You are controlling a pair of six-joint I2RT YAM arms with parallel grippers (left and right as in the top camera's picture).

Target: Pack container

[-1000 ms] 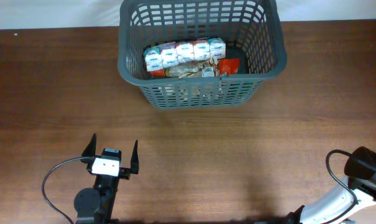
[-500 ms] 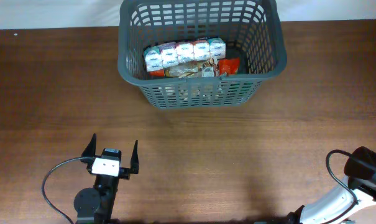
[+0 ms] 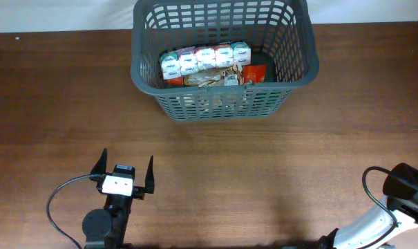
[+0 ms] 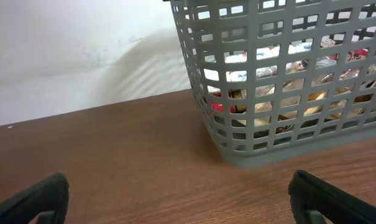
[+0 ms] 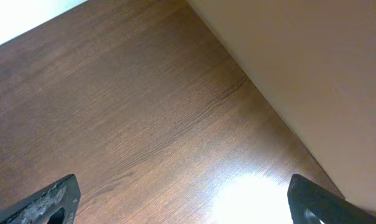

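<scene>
The container (image 3: 291,38), a large dark grey lattice-sided basket, stands at the far middle of the table. Inside it lie a row of white and teal packs (image 3: 205,58), a brownish packet (image 3: 212,79) and a red packet (image 3: 255,72). The left wrist view shows the container (image 4: 281,81) ahead and to the right, with the packs visible through its slots. My left gripper (image 3: 124,168) rests near the front left edge, well short of the basket, open and empty. In the right wrist view my right gripper (image 5: 184,199) is open over bare wood, holding nothing.
The right arm (image 3: 402,190) sits at the front right corner of the brown wooden table (image 3: 298,173). A white wall (image 4: 76,50) runs behind the table. In the right wrist view the table edge (image 5: 262,93) crosses diagonally, with a bright glare patch (image 5: 250,196) on the wood.
</scene>
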